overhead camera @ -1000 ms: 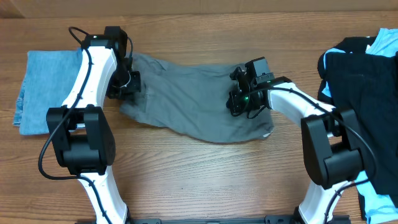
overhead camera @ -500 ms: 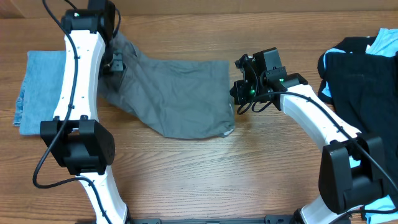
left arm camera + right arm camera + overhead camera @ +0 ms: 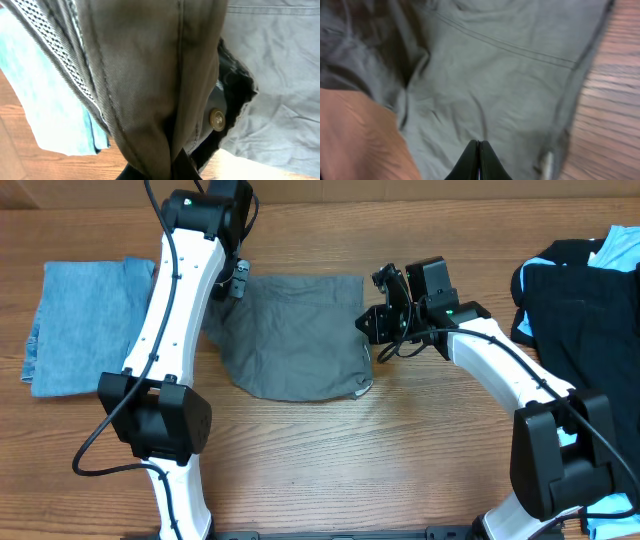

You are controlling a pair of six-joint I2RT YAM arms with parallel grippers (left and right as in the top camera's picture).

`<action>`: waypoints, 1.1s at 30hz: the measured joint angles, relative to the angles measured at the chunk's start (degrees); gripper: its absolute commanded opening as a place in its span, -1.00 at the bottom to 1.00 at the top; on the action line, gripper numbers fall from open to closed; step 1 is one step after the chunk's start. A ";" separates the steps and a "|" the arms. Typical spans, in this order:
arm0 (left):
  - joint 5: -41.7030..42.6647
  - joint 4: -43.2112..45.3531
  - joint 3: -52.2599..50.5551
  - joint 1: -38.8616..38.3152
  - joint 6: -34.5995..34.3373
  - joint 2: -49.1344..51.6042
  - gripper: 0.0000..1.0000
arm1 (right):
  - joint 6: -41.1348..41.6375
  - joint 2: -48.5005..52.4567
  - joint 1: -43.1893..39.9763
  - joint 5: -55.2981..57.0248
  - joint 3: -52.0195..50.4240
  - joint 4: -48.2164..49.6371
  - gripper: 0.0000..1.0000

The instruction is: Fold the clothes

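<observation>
Spread across the wooden table [image 3: 400,470] as a rough rectangle: the grey garment [image 3: 295,340], mostly flat, curved along the lower edge. Pinched at its upper left corner by the left gripper [image 3: 236,280], clamped tight, with that corner lifted off the wood. From the left wrist, seen as a bunched fold of grey twill hanging from the closed fingertips [image 3: 182,166], with stitched seams down its length and a brass button [image 3: 217,119] in the dark opening just right of the fold. At the garment's right edge, near the upper corner: the right gripper [image 3: 368,325], closed all the way, fingertips [image 3: 474,162] pressed together over grey cloth. Cannot tell whether any fabric is caught between them. Just left of the grey garment, lying flat: a denim-blue garment [image 3: 80,325]. Well to the right of it: a heaped black garment [image 3: 570,330] with light blue cloth [image 3: 612,242] poking out.
</observation>
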 measured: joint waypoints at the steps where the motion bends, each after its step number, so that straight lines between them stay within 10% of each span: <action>1: 0.09 -0.04 0.00 0.68 -0.22 0.00 -0.92 | 0.87 0.00 0.39 -0.52 0.00 0.61 -0.92; 33: 23.30 4.83 -15.82 12.52 -4.07 0.02 -0.89 | 2.69 12.59 0.83 12.57 0.92 -2.45 -0.92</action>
